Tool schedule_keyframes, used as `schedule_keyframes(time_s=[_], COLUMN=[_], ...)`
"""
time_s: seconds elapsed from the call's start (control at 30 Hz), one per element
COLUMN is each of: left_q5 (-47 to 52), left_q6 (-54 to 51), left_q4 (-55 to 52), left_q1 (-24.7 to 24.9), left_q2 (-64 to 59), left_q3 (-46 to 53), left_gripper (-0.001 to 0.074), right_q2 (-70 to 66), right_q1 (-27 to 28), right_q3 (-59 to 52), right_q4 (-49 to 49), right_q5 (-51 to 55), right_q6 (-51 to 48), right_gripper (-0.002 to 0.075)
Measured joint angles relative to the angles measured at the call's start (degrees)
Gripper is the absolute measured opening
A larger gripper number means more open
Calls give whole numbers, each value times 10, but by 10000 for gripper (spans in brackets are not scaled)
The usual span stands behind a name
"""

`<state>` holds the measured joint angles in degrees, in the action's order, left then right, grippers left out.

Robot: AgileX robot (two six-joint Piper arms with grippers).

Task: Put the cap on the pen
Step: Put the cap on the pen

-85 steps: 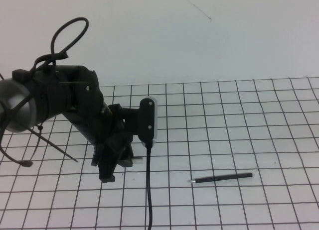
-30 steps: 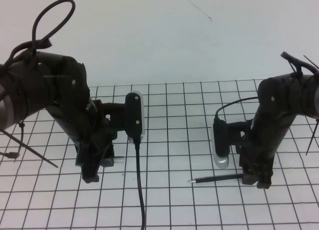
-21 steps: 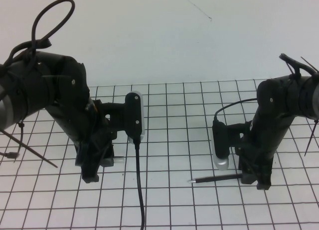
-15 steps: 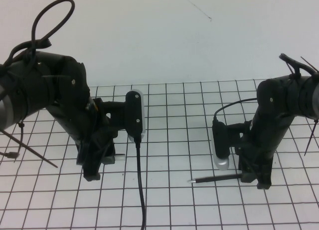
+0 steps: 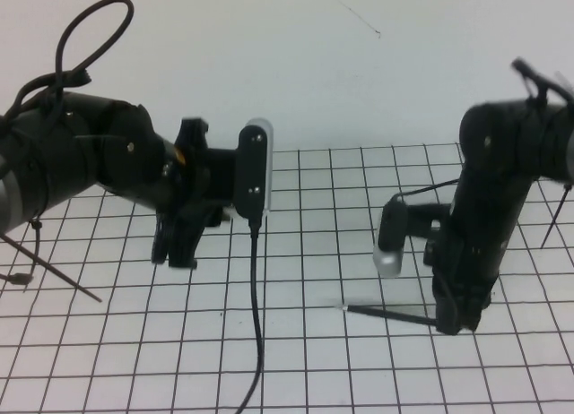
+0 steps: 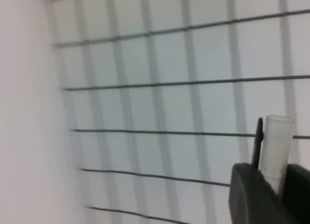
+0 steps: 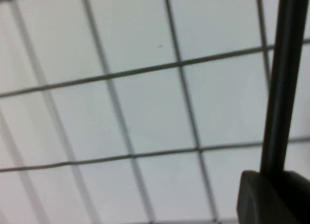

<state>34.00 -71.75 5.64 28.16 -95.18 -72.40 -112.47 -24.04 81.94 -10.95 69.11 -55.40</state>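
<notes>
My right gripper (image 5: 453,320) is shut on the back end of the thin black pen (image 5: 390,314). The pen slants out to the left, its silvery tip (image 5: 343,306) low by the gridded mat. In the right wrist view the black shaft (image 7: 283,78) rises from between the fingers (image 7: 259,197). My left gripper (image 5: 177,253) is raised above the mat at the left. It is shut on the pale cap with a dark clip (image 6: 276,146), which sticks out from between its fingers (image 6: 247,190). The cap is hidden in the high view.
The white mat with a black grid (image 5: 305,360) covers the table. A black cable (image 5: 256,324) hangs from the left wrist camera (image 5: 254,168) down to the front edge. The right wrist camera (image 5: 392,239) hangs left of the right arm. A plain wall stands behind.
My left gripper has lifted and swung up from the mat with the cap. My right gripper has come down and shut on the pen's back end.
</notes>
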Motion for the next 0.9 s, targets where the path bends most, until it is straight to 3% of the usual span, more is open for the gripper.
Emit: schedule_keyframes(time_s=[0.17, 0.4, 0.43, 0.47, 0.5, 0.67, 0.9], left_q5=[-98, -68, -68, -70, -73, -100, -146], left_q6=[-35, -59, -60, -60, -61, -74, -211], left_q4=[3, 21, 31, 45, 62, 145, 178], left_q1=[0, 0, 0, 0, 0, 0, 0], left_q2=[25, 66, 70, 76, 82, 102, 186], left_q3=[0, 0, 0, 0, 0, 9, 96], left_gripper=[0, 0, 83, 0, 0, 0, 0], right_q2=[49, 131, 144, 158, 169, 225, 288], right_q1=[0, 0, 0, 0, 0, 0, 0], right_q3=[31, 25, 19, 11, 2, -63, -158], right_q4=[9, 1, -1, -6, -13, -84, -150], right_q5=[65, 65, 65, 65, 65, 65, 65], right_q6=[160, 258, 279, 298, 311, 314, 291], right_gripper=[-3, -3, -3, -3, -3, -3, -3])
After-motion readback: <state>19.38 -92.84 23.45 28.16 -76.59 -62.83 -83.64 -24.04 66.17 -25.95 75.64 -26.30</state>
